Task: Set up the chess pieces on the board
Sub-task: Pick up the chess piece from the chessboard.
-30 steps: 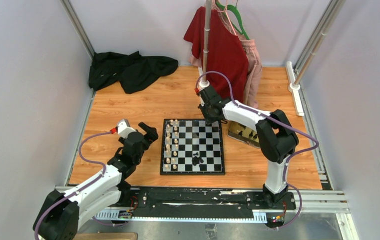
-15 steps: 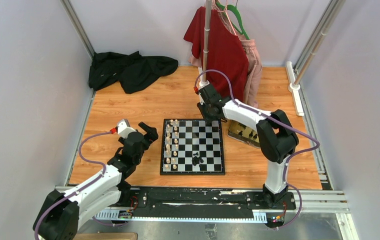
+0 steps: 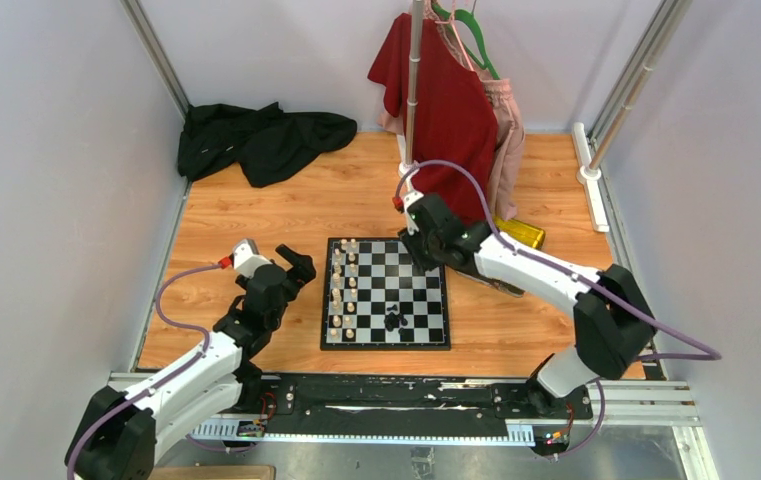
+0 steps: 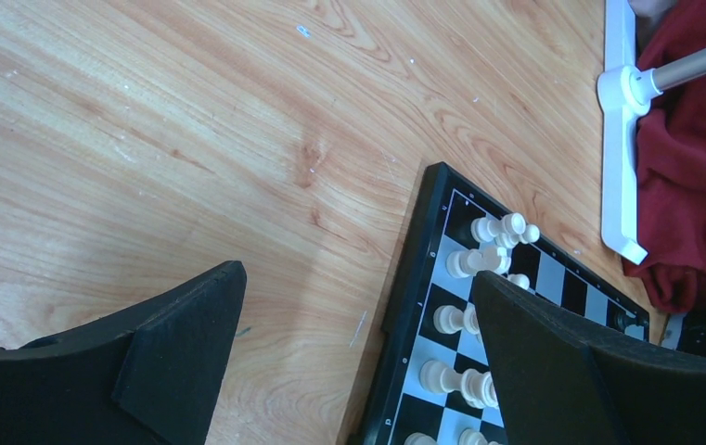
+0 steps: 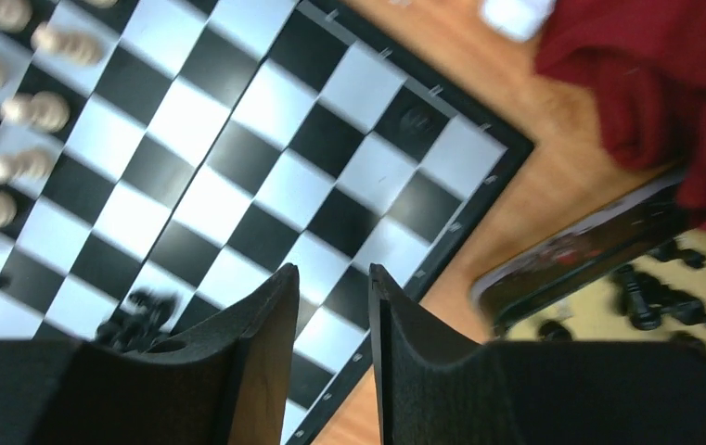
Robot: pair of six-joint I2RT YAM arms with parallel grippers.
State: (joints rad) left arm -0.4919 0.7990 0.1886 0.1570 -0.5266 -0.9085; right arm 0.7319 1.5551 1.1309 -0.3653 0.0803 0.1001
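At the board's (image 3: 386,344) far right corner a black piece (image 4: 619,318) now stands; right gripper (image 3: 422,258) has parted and withdrawn empty; left gripper (image 4: 353,287) wide open, idle.

The board (image 3: 386,343) is black-and-white checkered with a black border. Beside the left pincer (image 4: 358,273) (matte black fingers) stand cream-white chess pieces (image 4: 497,232). Past the right pincer (image 5: 333,271), also black, a shiny yellow-gold tray (image 5: 701,269) holds black pieces (image 5: 641,311). The worktop (image 3: 256,220) is orange-brown woodgrain. Farther off is a dark red garment (image 3: 446,100).
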